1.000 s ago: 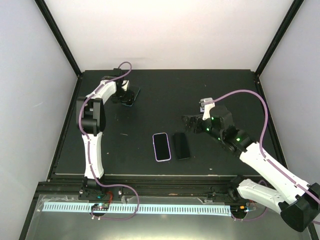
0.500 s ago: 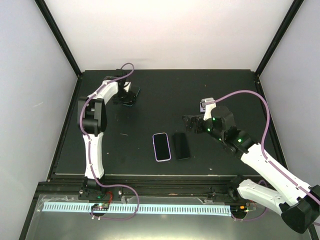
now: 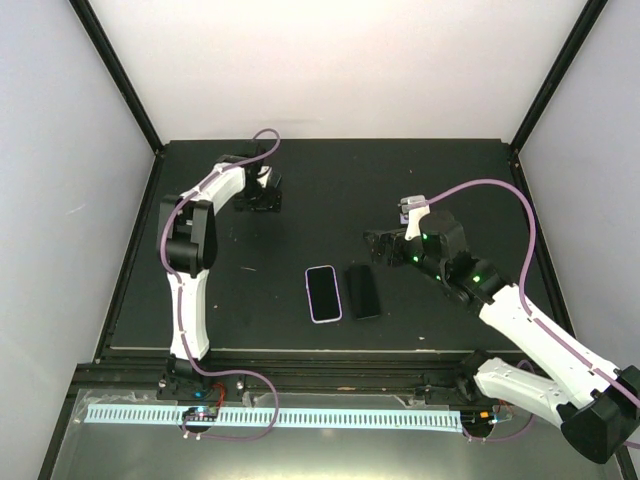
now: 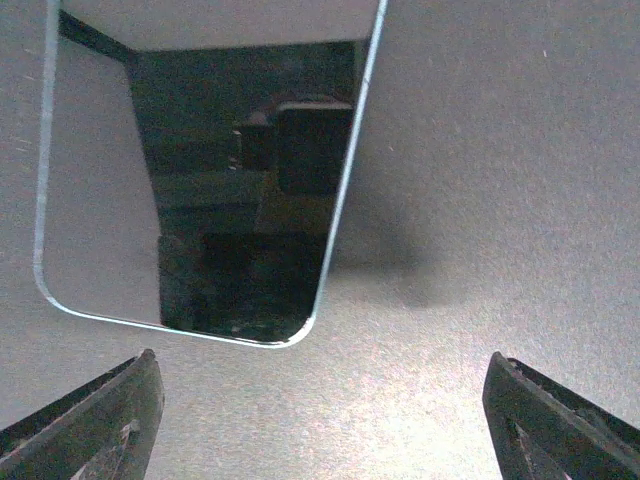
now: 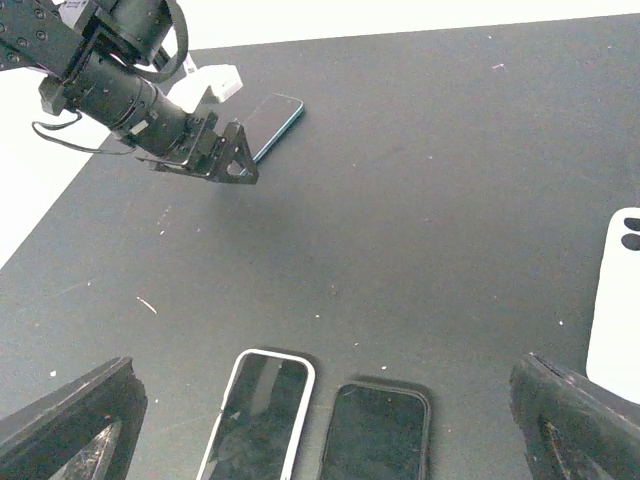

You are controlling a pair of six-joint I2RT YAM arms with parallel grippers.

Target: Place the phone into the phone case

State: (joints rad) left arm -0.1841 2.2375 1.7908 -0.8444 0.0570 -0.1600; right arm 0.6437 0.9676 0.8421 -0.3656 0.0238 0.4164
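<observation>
A bare phone [image 4: 200, 180] with a glossy dark screen and a pale blue edge lies flat at the table's far left; it also shows in the right wrist view [image 5: 272, 118]. My left gripper [image 4: 320, 440] is open and hovers just beside the phone's near end, touching nothing. In the top view, the left gripper [image 3: 262, 198] mostly hides the phone. An empty white phone case [image 5: 615, 305] lies at the right edge of the right wrist view. My right gripper [image 3: 377, 246] is open and empty, above mid-table.
A phone in a white case [image 3: 322, 293] and a phone in a black case [image 3: 362, 291] lie side by side at the table's near middle, below my right gripper [image 5: 325, 430]. Black frame posts stand at the table's back corners.
My left gripper has shifted right and turned over the bare phone, covering it in the top view. The right arm has barely moved.
</observation>
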